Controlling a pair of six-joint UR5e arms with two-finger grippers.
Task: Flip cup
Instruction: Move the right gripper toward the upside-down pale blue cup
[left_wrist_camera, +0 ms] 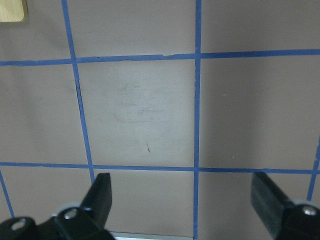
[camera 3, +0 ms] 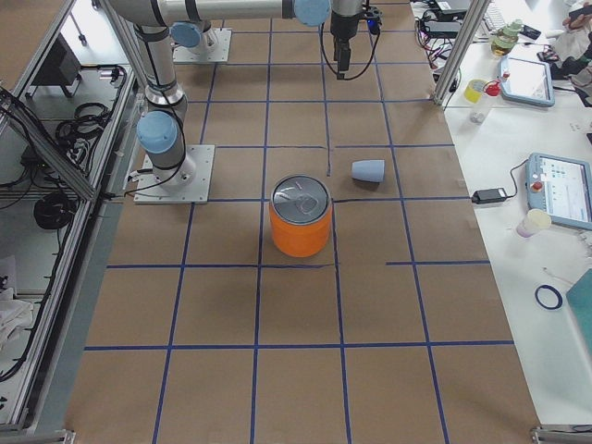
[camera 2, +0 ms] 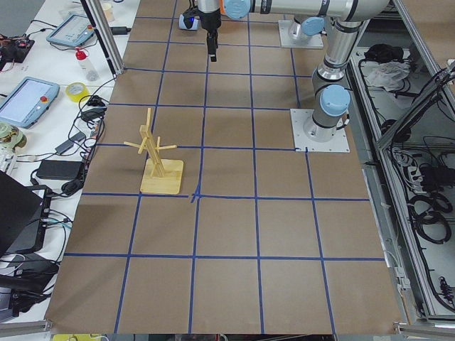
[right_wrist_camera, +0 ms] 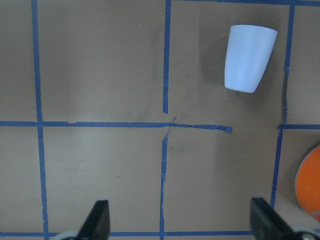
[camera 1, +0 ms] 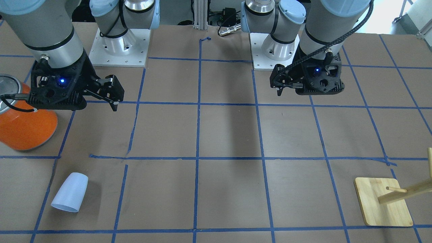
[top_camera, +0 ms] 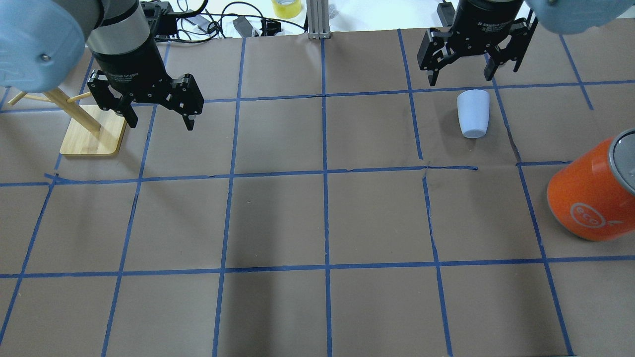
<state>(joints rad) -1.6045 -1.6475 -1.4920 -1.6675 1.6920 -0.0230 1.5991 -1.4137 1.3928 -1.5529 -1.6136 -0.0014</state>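
The pale blue-white cup (top_camera: 474, 113) lies on its side on the brown table, rim pointing away from the robot. It also shows in the front view (camera 1: 69, 197), the right-side view (camera 3: 367, 171) and the right wrist view (right_wrist_camera: 248, 58). My right gripper (top_camera: 461, 79) is open and empty. It hangs above the table short of the cup without touching it, and its fingers frame the bottom of the right wrist view (right_wrist_camera: 180, 220). My left gripper (top_camera: 161, 124) is open and empty, far from the cup on the other side of the table (left_wrist_camera: 182, 200).
A large orange can with a silver top (top_camera: 590, 198) stands near the cup, toward the robot on its right (camera 1: 23, 125). A wooden mug tree on a square base (top_camera: 92, 136) stands by the left gripper. Blue tape lines grid the table.
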